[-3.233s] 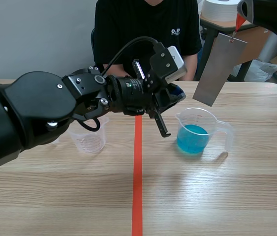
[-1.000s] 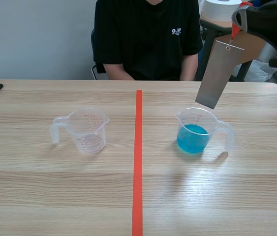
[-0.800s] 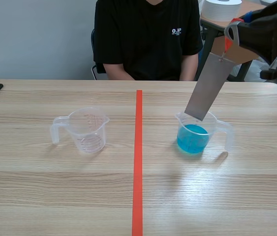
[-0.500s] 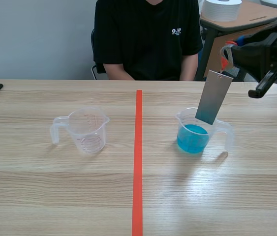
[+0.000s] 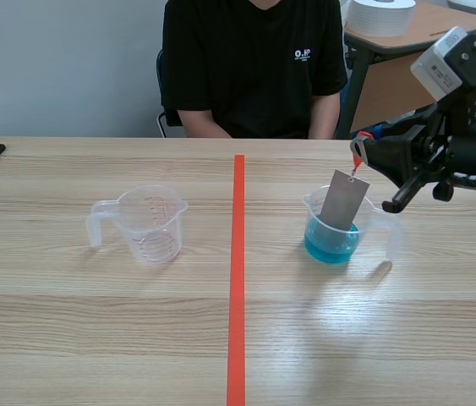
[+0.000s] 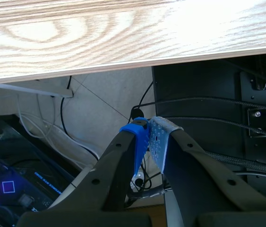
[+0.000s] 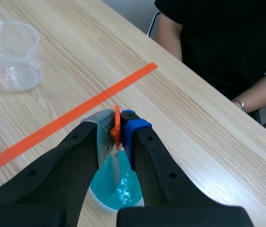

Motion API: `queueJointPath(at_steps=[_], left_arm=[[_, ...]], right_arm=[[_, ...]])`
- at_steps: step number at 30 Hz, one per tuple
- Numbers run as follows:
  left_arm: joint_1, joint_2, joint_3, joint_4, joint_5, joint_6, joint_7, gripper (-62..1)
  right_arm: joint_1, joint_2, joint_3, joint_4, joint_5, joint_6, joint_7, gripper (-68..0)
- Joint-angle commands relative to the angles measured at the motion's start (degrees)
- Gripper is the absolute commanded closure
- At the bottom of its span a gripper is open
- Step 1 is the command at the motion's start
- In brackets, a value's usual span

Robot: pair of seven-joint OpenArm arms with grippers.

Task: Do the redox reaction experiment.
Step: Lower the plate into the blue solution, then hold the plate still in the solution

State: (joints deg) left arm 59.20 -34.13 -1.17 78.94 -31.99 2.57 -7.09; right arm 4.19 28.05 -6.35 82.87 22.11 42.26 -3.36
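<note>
Left gripper [image 6: 149, 137] sits below the table [image 6: 123, 33] edge, pinched shut on nothing. Empty cup [image 5: 149, 222] is left of the tape [image 5: 238, 279]. Right of it, the plate [image 5: 341, 201] leans in the blue cup [image 5: 335, 228], hung by its orange tag [image 5: 355, 155], which the right gripper [image 5: 363, 154] clamps. I'd lower slowly and keep off the rim. A second ago the plate hung above the cup; now its bottom's dipped.
</note>
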Motion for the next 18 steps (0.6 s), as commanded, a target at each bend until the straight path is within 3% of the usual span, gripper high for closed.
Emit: queueJointPath(at_steps=[1,18], left_arm=[[0.15,0.15,-0.31,0.50,0.04,-0.15,-0.57,-4.9],[0.15,0.15,-0.31,0.50,0.04,-0.15,-0.59,-4.9]], right_arm=[[1.75,0.35,-0.15,-0.24,-0.33,-0.24,0.81,-1.7],[2.64,-0.13,-0.74,-1.97,-1.60,-0.24,1.62,-1.7]])
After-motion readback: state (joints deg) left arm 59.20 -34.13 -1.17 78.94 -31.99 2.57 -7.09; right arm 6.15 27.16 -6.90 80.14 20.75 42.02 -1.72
